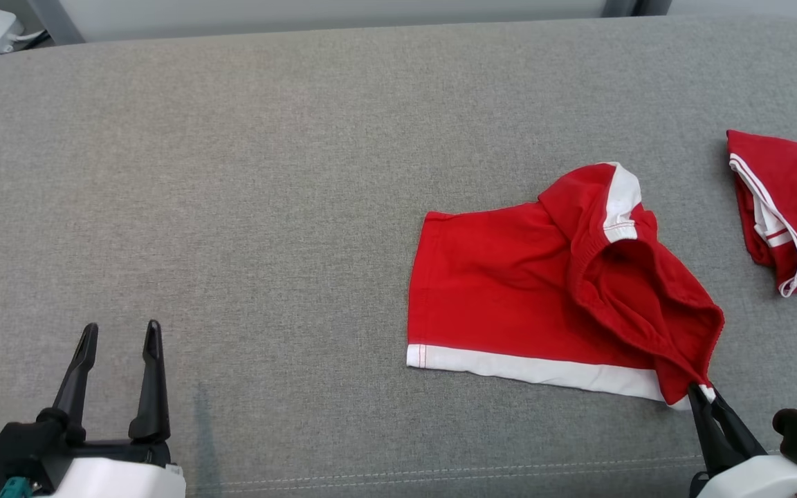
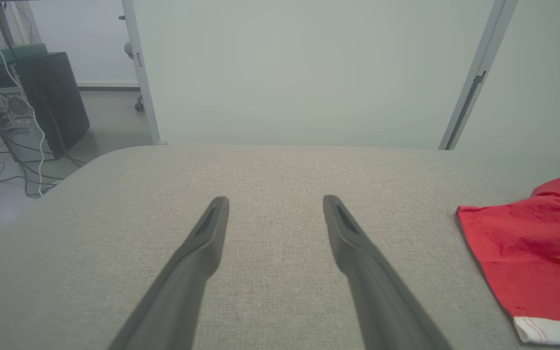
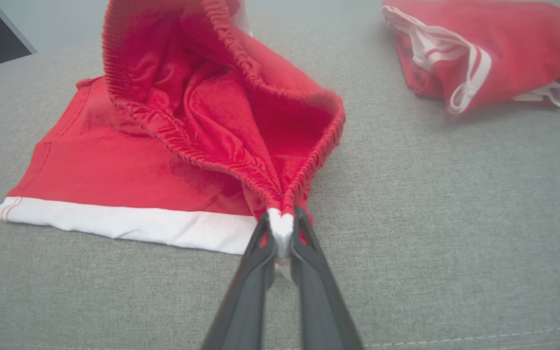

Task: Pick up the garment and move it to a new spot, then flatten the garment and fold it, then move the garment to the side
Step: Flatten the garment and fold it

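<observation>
Grey upholstered surface [image 1: 267, 173] spans the head view. On it the garment [image 1: 495, 290], red with white trim, lies right of centre, one leg flat and the elastic waistband stretching toward the near edge. The right gripper [image 1: 701, 393] has its fingers clamped on a white corner of that waistband. The left gripper [image 1: 122, 326] sits at lower left, fingers spread wide and holding nothing, well apart from the garment. A second red cloth [image 1: 786, 207] lies bunched at far right.
</observation>
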Controlling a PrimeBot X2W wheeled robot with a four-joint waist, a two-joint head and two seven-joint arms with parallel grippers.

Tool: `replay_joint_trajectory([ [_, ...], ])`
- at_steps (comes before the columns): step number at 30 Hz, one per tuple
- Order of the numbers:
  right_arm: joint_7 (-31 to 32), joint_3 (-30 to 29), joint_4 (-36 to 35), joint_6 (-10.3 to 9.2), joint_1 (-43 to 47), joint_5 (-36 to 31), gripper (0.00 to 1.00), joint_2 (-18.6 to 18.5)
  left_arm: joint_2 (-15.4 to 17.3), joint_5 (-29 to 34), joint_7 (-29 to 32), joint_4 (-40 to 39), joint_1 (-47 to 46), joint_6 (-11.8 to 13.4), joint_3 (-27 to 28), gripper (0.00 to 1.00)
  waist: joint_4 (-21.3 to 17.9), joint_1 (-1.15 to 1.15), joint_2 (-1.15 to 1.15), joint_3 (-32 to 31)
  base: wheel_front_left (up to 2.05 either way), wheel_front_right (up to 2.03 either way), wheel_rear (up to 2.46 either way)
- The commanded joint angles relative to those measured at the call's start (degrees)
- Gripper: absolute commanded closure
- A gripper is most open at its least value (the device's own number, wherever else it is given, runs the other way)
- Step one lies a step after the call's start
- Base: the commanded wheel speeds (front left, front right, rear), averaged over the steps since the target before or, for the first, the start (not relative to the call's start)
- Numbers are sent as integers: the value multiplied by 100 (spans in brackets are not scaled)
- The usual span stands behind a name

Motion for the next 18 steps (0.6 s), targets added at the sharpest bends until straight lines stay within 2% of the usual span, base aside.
replay_joint_trajectory([
  [1, 12, 82, -166, 0, 1, 53, 100, -77, 120, 77, -72, -202, -17, 4, 271, 0, 40, 0, 0, -57, 0, 0, 0],
  [18, 89, 78, -193, 0, 58, 58, 100, -63, -103, 217, -75, -217, 101, -205, 366, 0, 70, 0, 0, -172, 0, 0, 0],
])
